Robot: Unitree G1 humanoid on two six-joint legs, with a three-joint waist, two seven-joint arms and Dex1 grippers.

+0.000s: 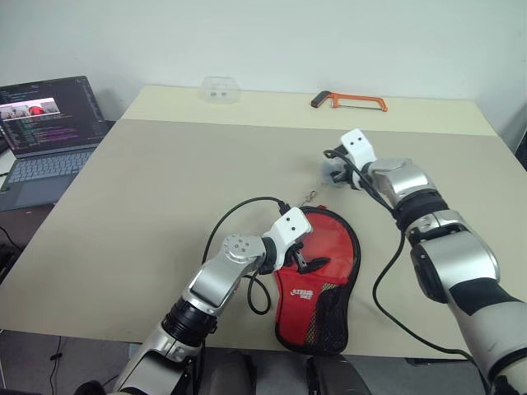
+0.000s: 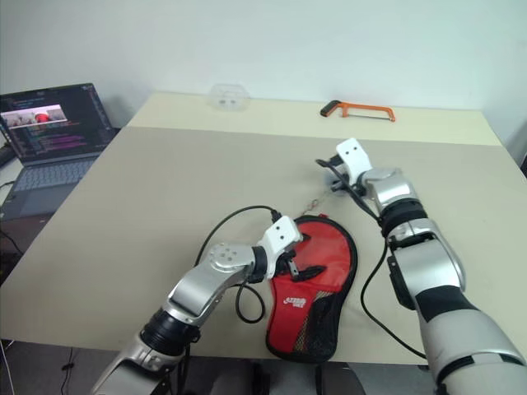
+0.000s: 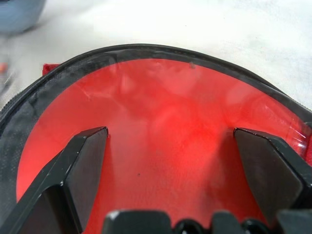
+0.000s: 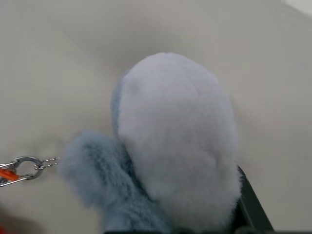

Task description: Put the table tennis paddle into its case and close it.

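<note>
A beige table (image 1: pixel 165 181) bears the red case (image 1: pixel 325 271), an orange hacksaw (image 1: pixel 350 101) and a clear container (image 1: pixel 220 88).

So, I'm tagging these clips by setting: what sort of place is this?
Probably a lab or workshop test bench, not a home: a plain beige table against a bare wall, an open laptop showing code, and an orange hacksaw lying at the far edge.

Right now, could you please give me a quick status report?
Left gripper open over the red case. Right gripper closing on the grey plush charm. Paddle unseen. Nothing in the way.
</note>
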